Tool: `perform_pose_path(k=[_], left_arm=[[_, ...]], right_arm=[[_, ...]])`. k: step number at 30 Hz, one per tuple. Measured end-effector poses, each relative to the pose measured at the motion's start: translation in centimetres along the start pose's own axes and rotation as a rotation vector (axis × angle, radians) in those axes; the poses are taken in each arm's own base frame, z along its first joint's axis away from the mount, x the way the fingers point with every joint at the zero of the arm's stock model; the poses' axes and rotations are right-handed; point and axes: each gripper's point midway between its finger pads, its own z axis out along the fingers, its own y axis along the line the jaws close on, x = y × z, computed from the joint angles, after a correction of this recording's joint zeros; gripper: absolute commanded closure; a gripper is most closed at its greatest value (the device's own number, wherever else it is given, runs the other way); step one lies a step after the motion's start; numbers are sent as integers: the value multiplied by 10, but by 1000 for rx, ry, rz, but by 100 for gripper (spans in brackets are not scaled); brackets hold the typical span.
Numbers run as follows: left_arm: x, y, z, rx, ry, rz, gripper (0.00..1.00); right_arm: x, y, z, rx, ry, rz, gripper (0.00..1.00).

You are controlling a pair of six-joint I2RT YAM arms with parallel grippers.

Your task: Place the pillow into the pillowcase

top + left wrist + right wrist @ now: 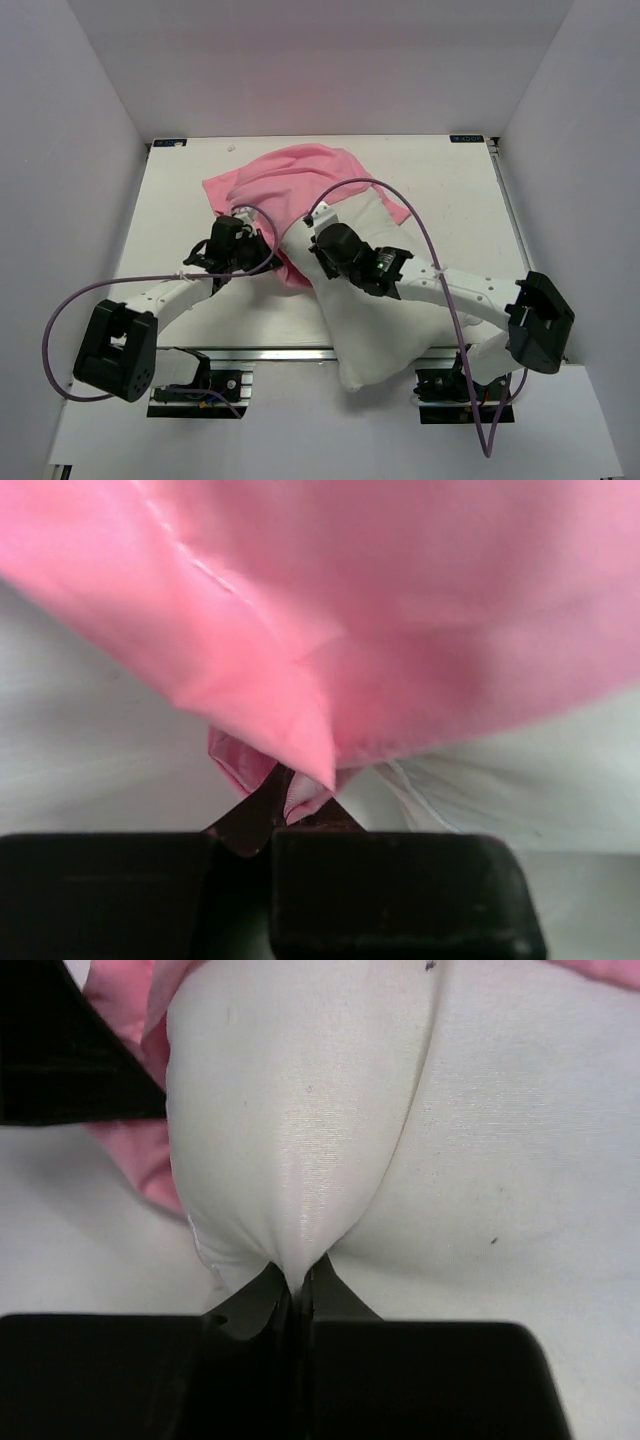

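Note:
The pink pillowcase (285, 180) lies bunched at the table's middle back. The white pillow (375, 320) stretches from the near edge toward it, and its far end goes under the pink fabric. My left gripper (252, 240) is shut on the pillowcase's near hem, seen as a pink fold (300, 795) pinched between the jaws. My right gripper (312, 238) is shut on a pinch of the pillow's white fabric (300, 1250) at its left far edge. Pink cloth (140, 1160) shows to the left in the right wrist view.
White walls enclose the table (180, 200) on three sides. Purple cables (420, 225) loop over both arms. The pillow's near end overhangs the aluminium rail (290, 352) at the front edge.

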Motion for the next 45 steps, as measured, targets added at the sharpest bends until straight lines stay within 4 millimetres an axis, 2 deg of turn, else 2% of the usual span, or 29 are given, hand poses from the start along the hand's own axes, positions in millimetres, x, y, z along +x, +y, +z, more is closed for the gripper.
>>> perform_pose_path(k=[3,7,9,13,15,20,21,22,23,25,26,27,28,29,31,32,36,38,40,42,45], left_arm=[[-9,-30,-10,39,-10,43,100],[-16,-108,-51,191,-63,161,100],[-22,-138,-75,258,-92,195,100],[-26,-168,-103,325,-73,211,100],[-18,-176,-109,359,-24,215,100],[14,-177,-110,397,137,199,99],[19,-175,-109,392,160,194,93],[23,-173,-109,387,178,187,84],[28,-170,-108,382,196,184,63],[36,-166,-108,373,229,173,48],[38,-166,-109,372,243,166,36],[40,-166,-110,373,250,165,30],[41,-165,-112,373,259,164,17],[43,-165,-113,371,267,165,2],[43,-166,-119,364,285,164,2],[44,-165,-122,355,293,163,2],[10,-196,-151,380,215,205,2],[-15,-212,-167,385,140,230,2],[-38,-220,-178,355,58,243,2],[-57,-221,-183,303,-11,245,2],[-85,-203,-172,123,-95,231,2]], right_arm=[[-19,-12,-4,43,-123,17,100],[-56,-30,-12,131,-300,35,100],[-78,-41,-18,189,-394,64,100],[-113,-57,-31,293,-542,124,100],[-118,-64,-29,347,-574,134,100],[-103,-65,-4,404,-536,128,100],[-99,-60,0,390,-528,136,100],[-94,-56,3,374,-520,145,100],[-89,-51,3,352,-517,156,100],[-76,-38,1,293,-504,175,100],[-66,-31,0,250,-488,180,100],[-55,-25,-3,212,-468,185,85],[-46,-18,-7,167,-452,191,63],[-35,-13,-11,122,-430,199,33],[-16,-8,-23,60,-385,214,15],[-9,-7,-29,34,-371,225,11],[0,-8,-61,-50,-370,256,11],[-3,-11,-79,-85,-388,257,11],[-10,-13,-95,-115,-418,253,11],[-15,-17,-106,-128,-439,241,11],[-20,-25,-110,-101,-419,212,11]])
